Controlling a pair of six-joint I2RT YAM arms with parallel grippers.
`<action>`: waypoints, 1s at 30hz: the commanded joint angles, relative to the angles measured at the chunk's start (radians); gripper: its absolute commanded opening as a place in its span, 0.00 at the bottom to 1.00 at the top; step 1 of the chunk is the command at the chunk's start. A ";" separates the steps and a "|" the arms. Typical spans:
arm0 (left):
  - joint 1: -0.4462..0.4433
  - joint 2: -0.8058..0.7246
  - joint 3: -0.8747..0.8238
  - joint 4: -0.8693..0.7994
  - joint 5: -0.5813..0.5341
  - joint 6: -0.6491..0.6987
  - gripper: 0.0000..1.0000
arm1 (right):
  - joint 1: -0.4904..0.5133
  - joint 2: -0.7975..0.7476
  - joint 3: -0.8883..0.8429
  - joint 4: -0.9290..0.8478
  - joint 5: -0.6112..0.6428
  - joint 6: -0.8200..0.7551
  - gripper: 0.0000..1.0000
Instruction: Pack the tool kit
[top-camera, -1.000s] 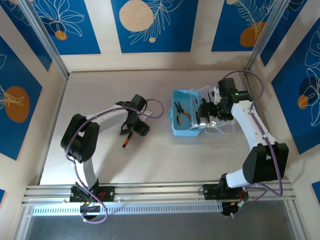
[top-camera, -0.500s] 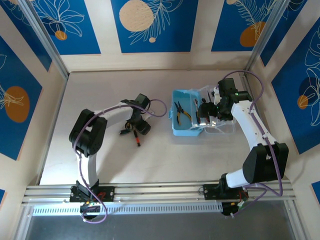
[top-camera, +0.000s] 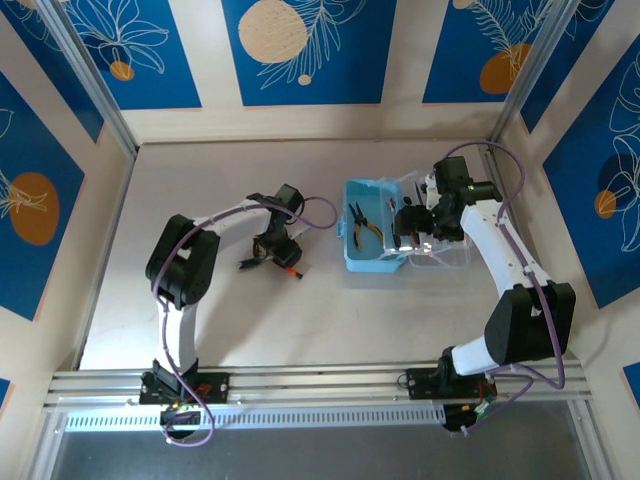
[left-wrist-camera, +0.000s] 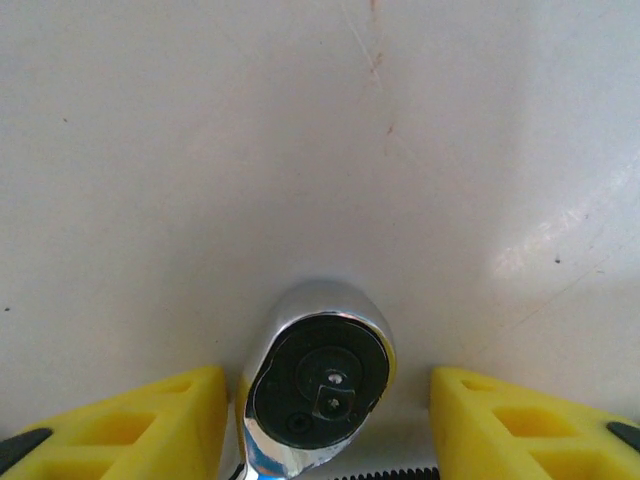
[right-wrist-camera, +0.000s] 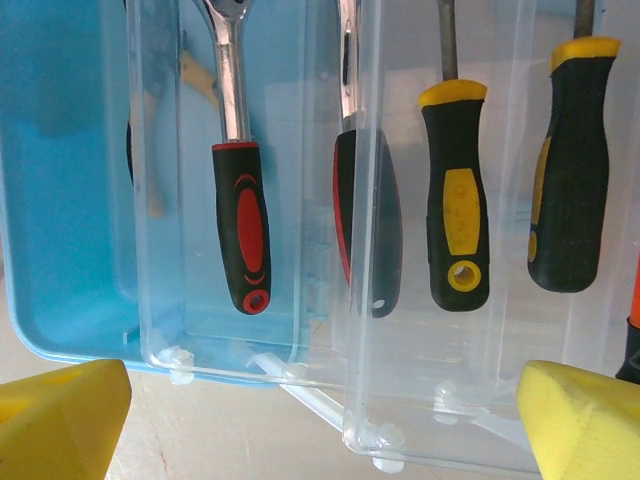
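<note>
The silver ratchet wrench (left-wrist-camera: 320, 385) lies on the table, its round head between the yellow fingers (left-wrist-camera: 130, 425) of my left gripper (left-wrist-camera: 330, 405). The jaws stand open, with a gap on the right side. From above, the left gripper (top-camera: 272, 247) is left of the light-blue case (top-camera: 372, 262), and another tool's red handle end (top-camera: 295, 272) pokes out below it. Yellow-handled pliers (top-camera: 364, 222) lie in the case. My right gripper (top-camera: 410, 225) hangs open at the clear lid (right-wrist-camera: 400, 320). Through the lid show a red-and-black handle (right-wrist-camera: 243, 230) and yellow-and-black screwdrivers (right-wrist-camera: 455, 200).
The clear lid (top-camera: 442, 256) lies open to the right of the case, under my right gripper. Bare table (top-camera: 200, 180) stretches left of and behind the left arm. A metal rail (top-camera: 320, 385) runs along the near edge.
My left gripper has shifted right toward the case and its jaws have narrowed. The other tool's red handle end swung from lower left to lower right. The right arm has not moved.
</note>
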 joint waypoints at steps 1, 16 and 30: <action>0.021 0.053 0.019 0.037 -0.065 -0.009 0.49 | 0.006 0.003 0.012 -0.001 -0.026 -0.011 0.99; 0.075 0.052 0.064 0.011 -0.051 -0.022 0.11 | 0.009 -0.003 0.014 -0.005 -0.023 -0.015 0.99; 0.088 -0.120 0.148 -0.036 -0.140 -0.062 0.00 | 0.010 -0.026 0.010 -0.007 -0.020 -0.016 0.99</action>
